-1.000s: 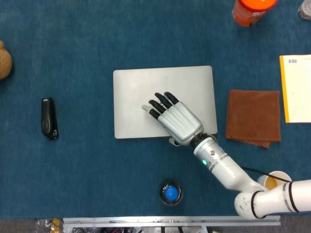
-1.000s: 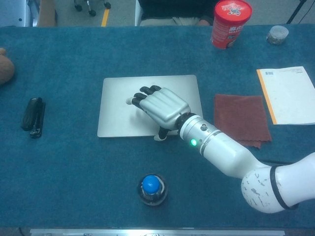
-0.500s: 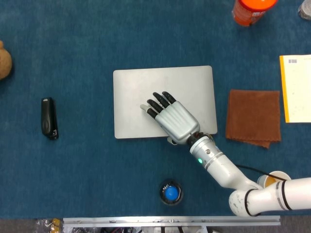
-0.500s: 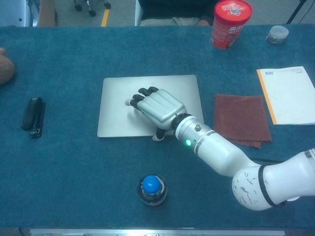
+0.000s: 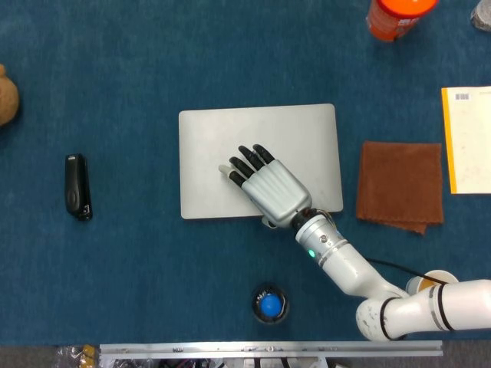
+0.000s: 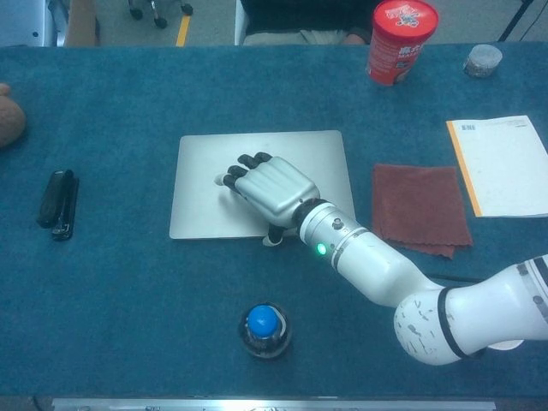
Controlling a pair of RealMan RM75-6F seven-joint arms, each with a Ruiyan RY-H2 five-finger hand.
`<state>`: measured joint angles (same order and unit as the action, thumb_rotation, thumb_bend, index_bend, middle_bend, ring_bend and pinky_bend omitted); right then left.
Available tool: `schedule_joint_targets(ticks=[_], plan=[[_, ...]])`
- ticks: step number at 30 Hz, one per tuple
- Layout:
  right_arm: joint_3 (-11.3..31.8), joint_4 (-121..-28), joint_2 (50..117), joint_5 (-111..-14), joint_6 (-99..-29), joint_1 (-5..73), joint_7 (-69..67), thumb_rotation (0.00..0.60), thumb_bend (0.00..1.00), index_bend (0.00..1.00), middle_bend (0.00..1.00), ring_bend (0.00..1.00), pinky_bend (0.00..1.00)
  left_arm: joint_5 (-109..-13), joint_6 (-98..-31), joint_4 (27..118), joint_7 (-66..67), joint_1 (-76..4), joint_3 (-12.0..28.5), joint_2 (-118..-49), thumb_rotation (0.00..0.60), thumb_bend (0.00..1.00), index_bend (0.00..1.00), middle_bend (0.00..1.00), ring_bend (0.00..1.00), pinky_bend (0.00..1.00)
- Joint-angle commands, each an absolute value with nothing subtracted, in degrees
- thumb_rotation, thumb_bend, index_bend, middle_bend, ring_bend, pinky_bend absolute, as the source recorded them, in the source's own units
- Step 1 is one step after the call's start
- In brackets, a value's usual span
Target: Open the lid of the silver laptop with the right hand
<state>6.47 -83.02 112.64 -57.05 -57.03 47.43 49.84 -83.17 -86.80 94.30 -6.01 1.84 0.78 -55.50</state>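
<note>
The silver laptop lies closed and flat in the middle of the blue table, also seen in the chest view. My right hand rests palm down on the front half of the lid. Its dark fingertips spread over the lid's middle, and its thumb touches the laptop's front edge. In the chest view the hand lies the same way, thumb at the near edge. It holds nothing. My left hand is in neither view.
A brown cloth lies right of the laptop, with a yellow-edged paper beyond it. A red can stands at the back right. A black stapler lies at the left. A blue-capped bottle stands near the front edge.
My right hand has slid a little to the left and forward over the lid, its forearm following. The lid stays flat.
</note>
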Motion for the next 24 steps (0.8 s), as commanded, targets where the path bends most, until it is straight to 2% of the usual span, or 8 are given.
schedule_joint_targets(ticks=[1,5,17,24], plan=[[6.5,-82.9,112.8,-57.1,-57.1,47.5,49.8,0.600,0.00,0.14,0.15,0.00,0.11,-83.2,-86.9,94.2,-6.0,1.9,0.8,-55.6,0.600,0.40,0.16,0.13,0.06,0.05],[6.6,-82.7,112.9,-56.9,-57.1,47.7,49.7,0.600,0.02,0.14,0.15,0.00,0.11,-83.2,-86.9,94.0,-6.1,1.9,0.8,-55.7,0.600,0.40,0.17,0.13,0.06,0.05],[6.3,-83.5,112.6,-56.7,-57.7,47.9,50.5,0.600,0.28,0.13,0.15,0.00,0.11,-83.6,-86.6,92.9,-6.2,1.5,0.9,-56.2,0.600,0.40,0.17,0.13,0.06,0.05],[6.8,-84.9,112.0,-56.9,-58.7,48.3,51.7,0.600,0.34,0.13,0.15,0.00,0.11,-84.4,-85.9,92.7,-5.9,0.5,1.2,-56.1,0.600,0.40,0.17,0.13,0.06,0.05]])
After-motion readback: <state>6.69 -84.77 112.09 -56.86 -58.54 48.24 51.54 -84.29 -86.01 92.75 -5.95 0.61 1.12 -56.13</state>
